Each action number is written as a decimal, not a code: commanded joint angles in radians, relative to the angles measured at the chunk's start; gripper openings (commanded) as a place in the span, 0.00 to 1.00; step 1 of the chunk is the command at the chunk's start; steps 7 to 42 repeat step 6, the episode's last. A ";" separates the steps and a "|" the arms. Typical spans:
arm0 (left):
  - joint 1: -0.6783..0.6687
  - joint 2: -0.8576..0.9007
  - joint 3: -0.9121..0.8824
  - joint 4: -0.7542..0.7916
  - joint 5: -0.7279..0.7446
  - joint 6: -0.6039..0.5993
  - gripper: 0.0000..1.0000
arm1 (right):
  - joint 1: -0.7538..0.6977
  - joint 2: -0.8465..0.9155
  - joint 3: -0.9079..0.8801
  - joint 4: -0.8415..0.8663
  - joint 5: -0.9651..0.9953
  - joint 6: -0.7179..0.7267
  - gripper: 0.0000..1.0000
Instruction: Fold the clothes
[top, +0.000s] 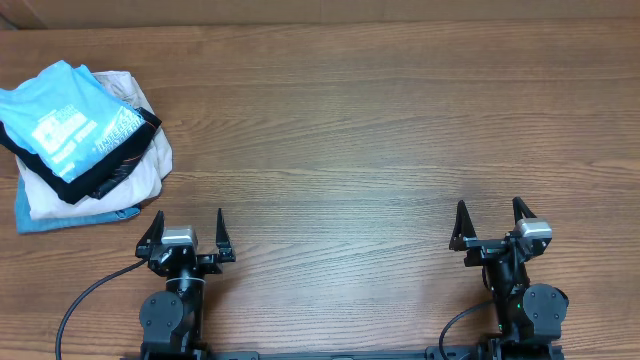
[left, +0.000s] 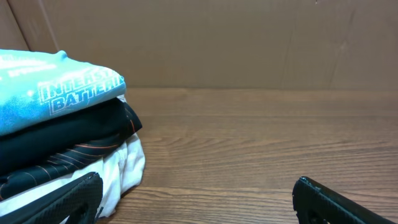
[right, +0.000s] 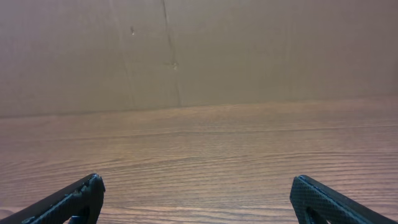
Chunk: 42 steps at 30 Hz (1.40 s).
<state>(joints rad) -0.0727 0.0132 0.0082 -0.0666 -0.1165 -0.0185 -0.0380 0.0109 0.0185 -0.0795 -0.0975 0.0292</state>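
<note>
A folded light sky-blue T-shirt (top: 60, 115) with white printed lettering lies on top of a stack at the table's far left. No orange-red print shows on it. It also shows at the left of the left wrist view (left: 37, 99). My left gripper (top: 189, 215) is open and empty near the front edge, to the right of and nearer than the stack; its fingers (left: 198, 180) frame bare wood. My right gripper (top: 489, 203) is open and empty at the front right, over bare table (right: 197, 178).
Under the blue shirt lie a folded black garment (top: 78, 186) (left: 62, 134), a cream folded garment (top: 145, 165) (left: 127, 165) and a blue cloth (top: 50, 220) at the bottom. A cardboard wall (right: 199, 50) stands behind the wooden table (top: 350, 130).
</note>
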 joint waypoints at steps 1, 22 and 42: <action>-0.003 -0.009 -0.003 0.002 0.005 0.016 1.00 | -0.003 -0.008 -0.010 0.004 -0.001 -0.003 1.00; -0.003 -0.009 -0.003 0.002 0.005 0.016 1.00 | -0.003 -0.008 -0.010 0.004 -0.001 -0.003 1.00; -0.003 -0.009 -0.003 0.002 0.005 0.016 1.00 | -0.003 -0.008 -0.010 0.004 -0.001 -0.003 1.00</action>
